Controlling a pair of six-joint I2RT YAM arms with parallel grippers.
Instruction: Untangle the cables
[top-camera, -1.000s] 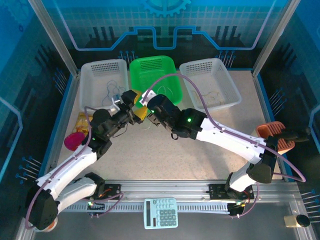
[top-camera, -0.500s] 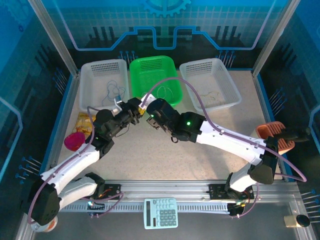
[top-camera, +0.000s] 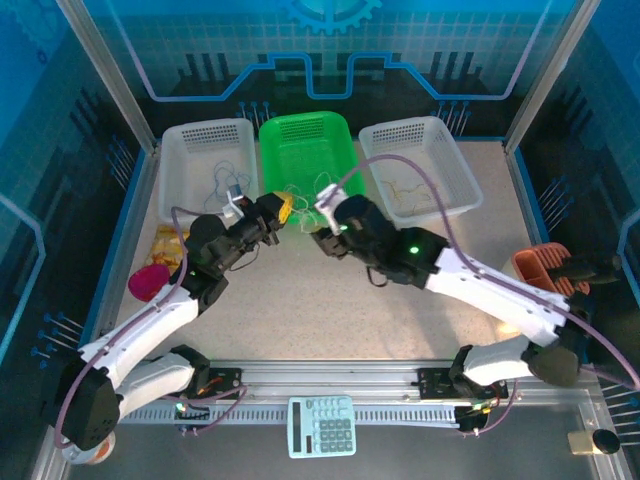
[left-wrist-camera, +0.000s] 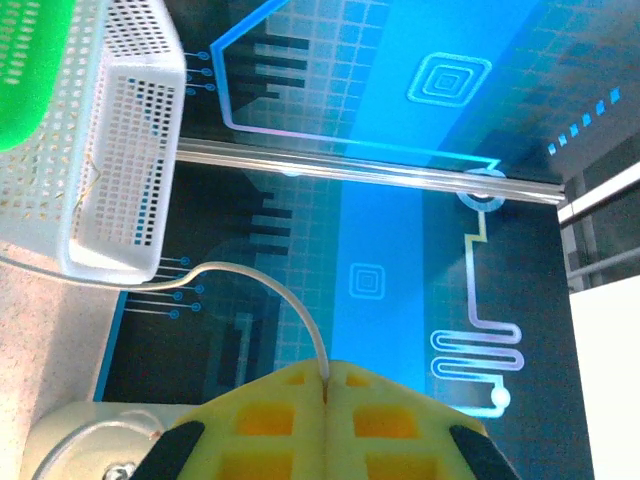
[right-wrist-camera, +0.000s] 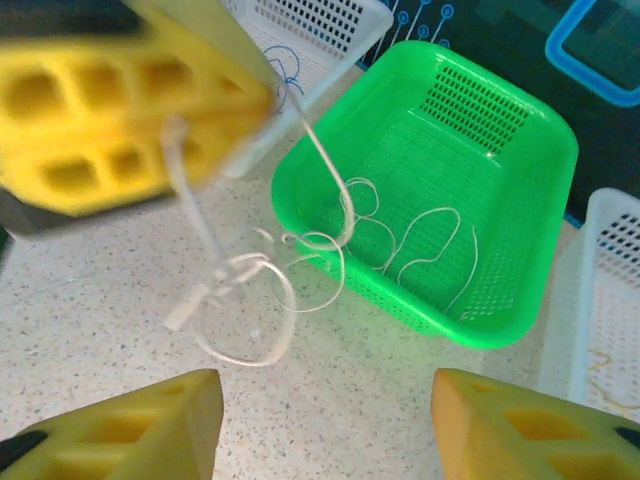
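Cables hang pinched in the left hand; the right hand gapes.

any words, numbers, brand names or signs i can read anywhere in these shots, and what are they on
No text can be read in any of the views.
calculator: key markings are too small and blurred to read.
back panel: gear emblem and circuit-line graphics, no letters.
green basket: no label seen.
whitish cable: no tag or print seen.
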